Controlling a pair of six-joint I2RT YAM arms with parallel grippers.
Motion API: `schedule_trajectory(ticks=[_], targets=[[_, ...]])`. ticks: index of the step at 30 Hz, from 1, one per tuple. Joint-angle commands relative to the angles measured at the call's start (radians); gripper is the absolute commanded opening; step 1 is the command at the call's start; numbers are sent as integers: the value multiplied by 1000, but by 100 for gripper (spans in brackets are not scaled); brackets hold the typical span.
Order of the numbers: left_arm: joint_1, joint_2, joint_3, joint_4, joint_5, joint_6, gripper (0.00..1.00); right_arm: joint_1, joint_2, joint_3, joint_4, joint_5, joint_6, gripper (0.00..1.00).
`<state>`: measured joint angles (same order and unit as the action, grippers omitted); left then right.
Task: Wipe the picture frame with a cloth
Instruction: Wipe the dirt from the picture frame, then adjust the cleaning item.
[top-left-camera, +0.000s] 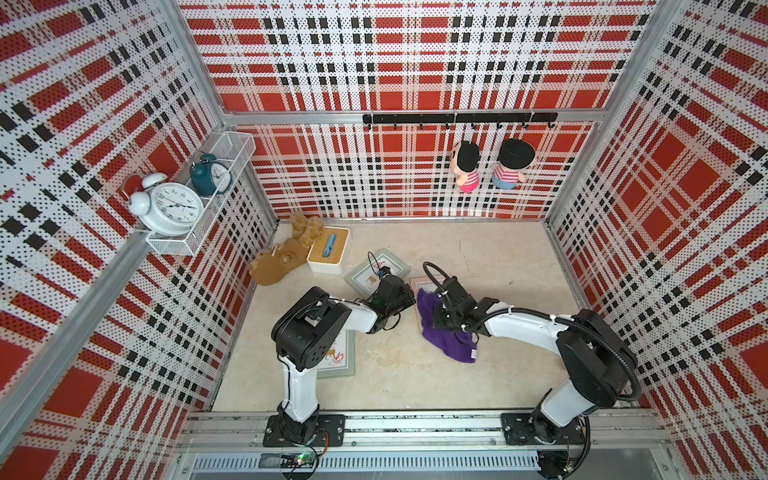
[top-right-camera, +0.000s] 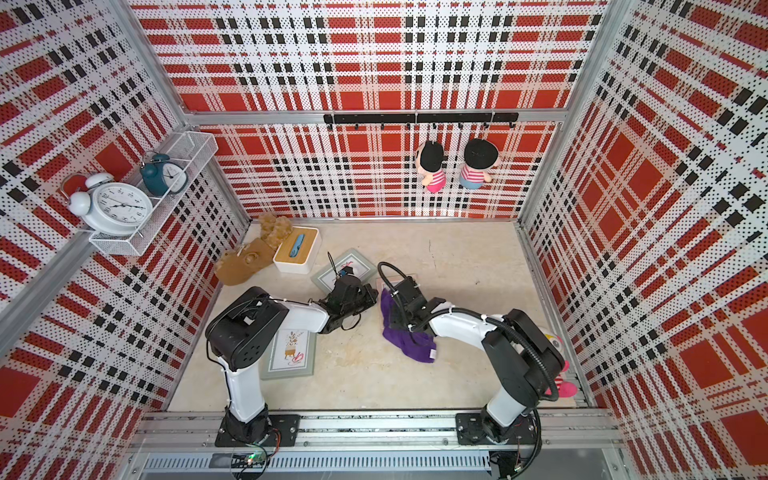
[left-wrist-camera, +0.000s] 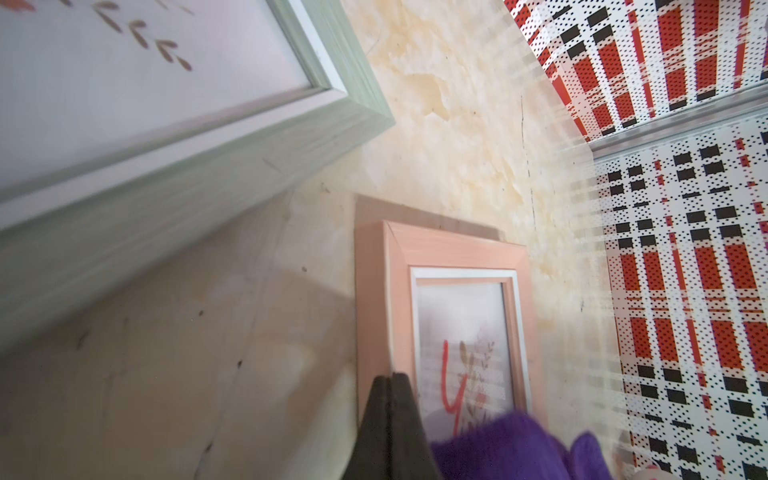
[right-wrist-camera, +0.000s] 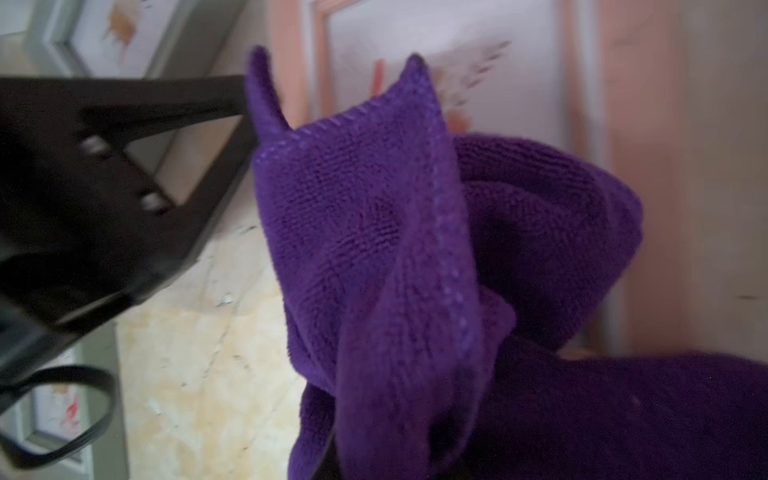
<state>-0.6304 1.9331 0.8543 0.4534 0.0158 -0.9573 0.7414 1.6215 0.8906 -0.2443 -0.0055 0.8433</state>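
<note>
The pink picture frame (left-wrist-camera: 457, 257) lies flat on the table (top-left-camera: 478, 257), about mid-way btwn the two arms. Its long side points from the robot's end toward the back wall. The purple cloth (top-left-camera: 446, 343) is bunched on the end of the frame nearer the robot & spills off onto the table. The right gripper (top-left-camera: 438, 318) sits on top of it. The cloth hides its fingers in the wrist view, but it looks pinched shut on a fold of the cloth. The left gripper (left-wrist-camera: 390, 380) is closed w/ nothing in it, tips touching the frame's left edge, prob to stop it sliding. The bare glass lies past the cloth, toward the back wall, so the next wipe should go that way, along the long side
</note>
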Motion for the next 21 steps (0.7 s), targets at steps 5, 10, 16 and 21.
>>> schedule_trajectory(ticks=[5,10,16,21], targets=[[-27,94,-67,-306,41,26,0,-167,-109,-147,-126,67,-10,0],[-23,77,-40,-333,18,55,0,-281,-245,-103,-303,247,-98,0],[-14,36,173,-441,57,176,2,-317,-350,-6,-322,259,-122,0],[44,-45,311,-446,160,173,26,-317,-385,14,-202,79,-117,0]])
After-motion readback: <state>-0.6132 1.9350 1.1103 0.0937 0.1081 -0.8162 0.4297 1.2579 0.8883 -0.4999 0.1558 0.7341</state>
